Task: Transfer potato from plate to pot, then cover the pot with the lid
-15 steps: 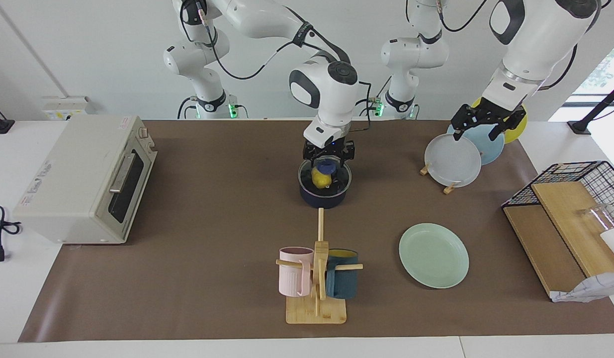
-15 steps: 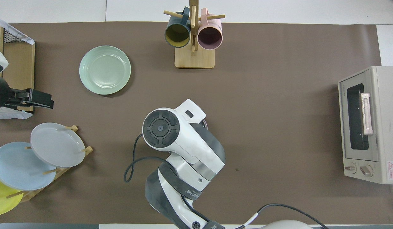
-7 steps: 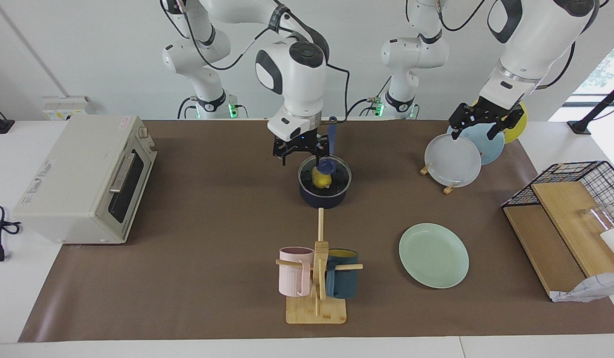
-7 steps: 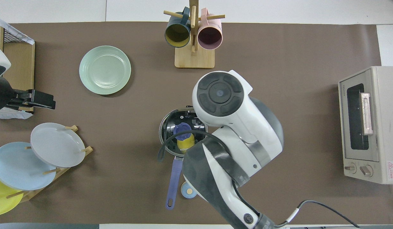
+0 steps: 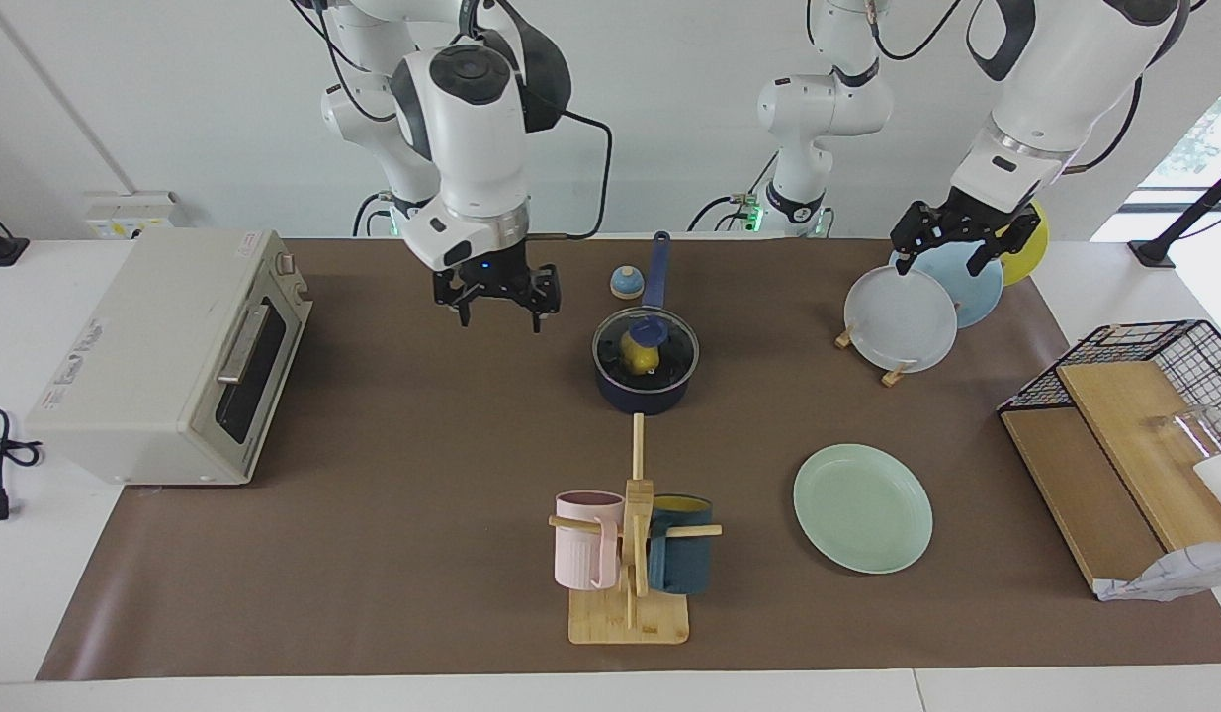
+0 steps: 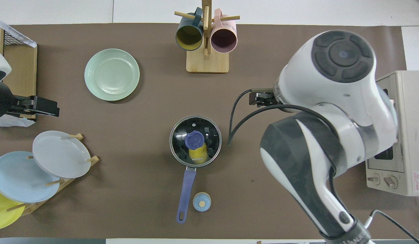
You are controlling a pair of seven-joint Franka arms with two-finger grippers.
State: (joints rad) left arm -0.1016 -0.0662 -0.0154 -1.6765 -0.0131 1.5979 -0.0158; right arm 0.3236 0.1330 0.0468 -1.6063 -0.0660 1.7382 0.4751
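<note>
Facing view checked first. Pot [image 5: 642,381] on the brown mat [image 5: 392,554] at mid-table, lid [image 5: 646,348] seated flat on its rim, blue knob at centre. Potato [image 5: 637,354] visible through the glass, inside the pot. Long blue handle pointing toward the robots, small blue-and-tan bell [image 5: 625,283] just beside it. Plate [image 5: 863,507] bare, farther from the robots than the pot and toward the left arm's end.

Right gripper [image 5: 495,308] raised over bare mat between the pot and the toaster oven [image 5: 170,356], clear of the lid, fingers spread wide, nothing held. Left gripper [image 5: 950,256] up over the rack of upright plates [image 5: 902,318], fingers parted, nothing held; arm waiting.

Overhead view: right arm's bulk hiding much of the toaster oven. Lid [image 6: 195,140] concentric with the pot, potato [image 6: 197,156] under the knob. Mug tree [image 6: 206,40] with a teal and a pink mug farther from the robots than the pot.
</note>
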